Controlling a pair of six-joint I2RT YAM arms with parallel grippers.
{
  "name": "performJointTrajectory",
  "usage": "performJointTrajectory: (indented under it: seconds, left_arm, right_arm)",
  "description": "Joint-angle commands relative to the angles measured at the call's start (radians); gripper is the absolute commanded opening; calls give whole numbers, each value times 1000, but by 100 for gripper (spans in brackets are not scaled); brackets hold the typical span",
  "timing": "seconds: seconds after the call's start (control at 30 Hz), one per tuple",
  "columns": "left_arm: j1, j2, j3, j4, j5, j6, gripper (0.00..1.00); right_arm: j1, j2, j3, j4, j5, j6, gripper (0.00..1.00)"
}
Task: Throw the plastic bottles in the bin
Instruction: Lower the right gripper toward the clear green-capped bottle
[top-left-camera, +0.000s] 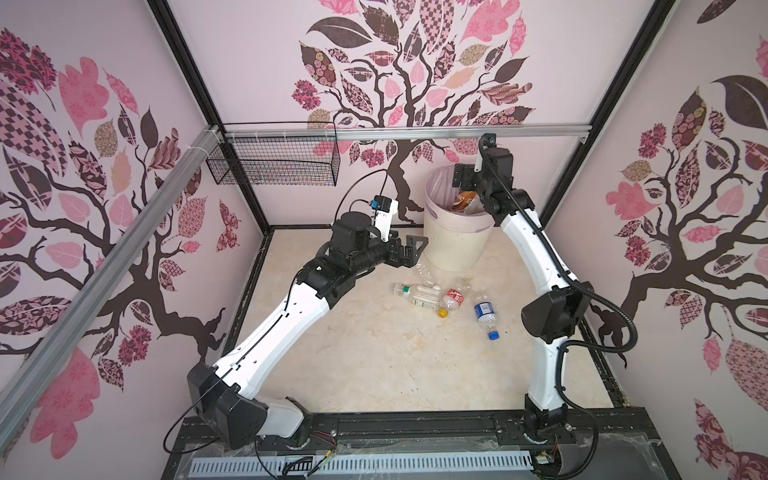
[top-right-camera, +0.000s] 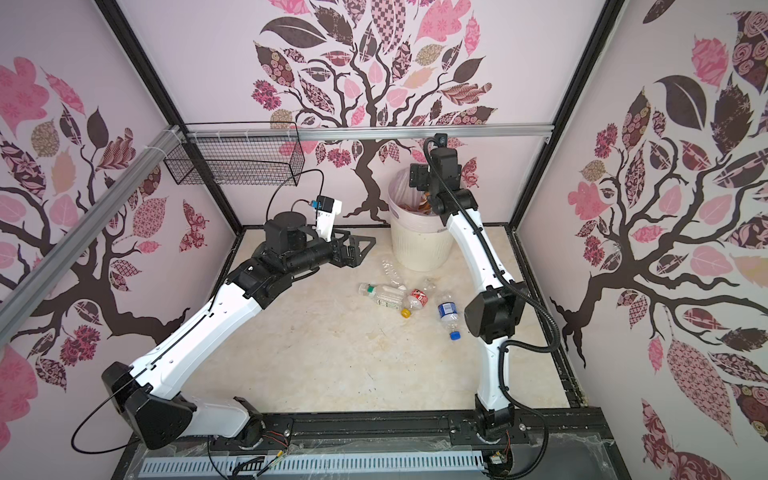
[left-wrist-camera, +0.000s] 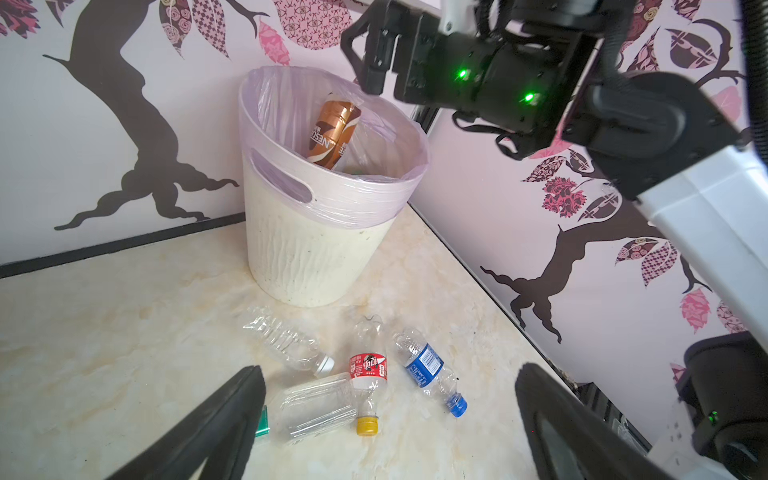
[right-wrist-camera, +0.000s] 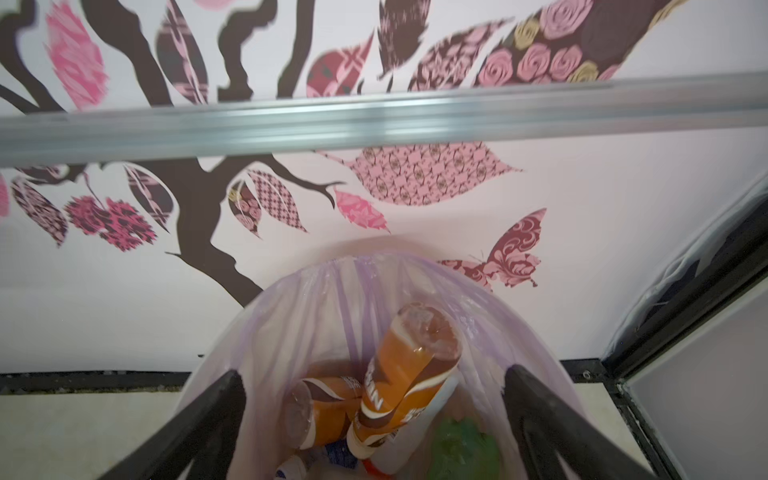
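Note:
The cream ribbed bin (top-left-camera: 455, 245) (top-right-camera: 419, 249) (left-wrist-camera: 311, 253) with its pink liner stands at the back wall. My right gripper (top-left-camera: 463, 176) (top-right-camera: 417, 178) (right-wrist-camera: 374, 376) hangs open over its mouth, with nothing between the fingers. Inside lie two brown-labelled bottles (right-wrist-camera: 409, 365) (right-wrist-camera: 328, 411) and a green one (right-wrist-camera: 461, 453). On the floor in front of the bin lie several plastic bottles: a clear one (left-wrist-camera: 286, 343), a squarish clear one (left-wrist-camera: 316, 405), a red-labelled one with a yellow cap (top-left-camera: 451, 299) (left-wrist-camera: 369, 374) and a blue-labelled one (top-left-camera: 485, 313) (left-wrist-camera: 424, 363). My left gripper (top-left-camera: 415, 251) (top-right-camera: 361, 249) (left-wrist-camera: 390, 374) is open, left of the bin and above these bottles.
A black wire basket (top-left-camera: 274, 166) hangs from the aluminium rail (top-left-camera: 395, 131) at the back left. Patterned walls close in three sides. The right arm's elbow (top-left-camera: 552, 309) stands just right of the blue-labelled bottle.

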Motion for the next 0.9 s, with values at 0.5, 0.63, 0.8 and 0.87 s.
performJointTrajectory:
  seconds: [0.5, 0.63, 0.8, 0.87]
  left_arm:
    - [2, -104, -187, -108, -104, -79, 98]
    - [17, -124, -221, -113, -116, -101, 98]
    - [77, -155, -303, -87, -87, -174, 98]
    - [101, -160, -331, -79, -58, -202, 98]
  right_arm:
    - [25, -301, -184, 52, -74, 96, 100]
    - [42, -402, -373, 98, -72, 105, 100]
    - [72, -553, -669, 167, -72, 119, 99]
    - [82, -594, -764, 175, -70, 127, 99]
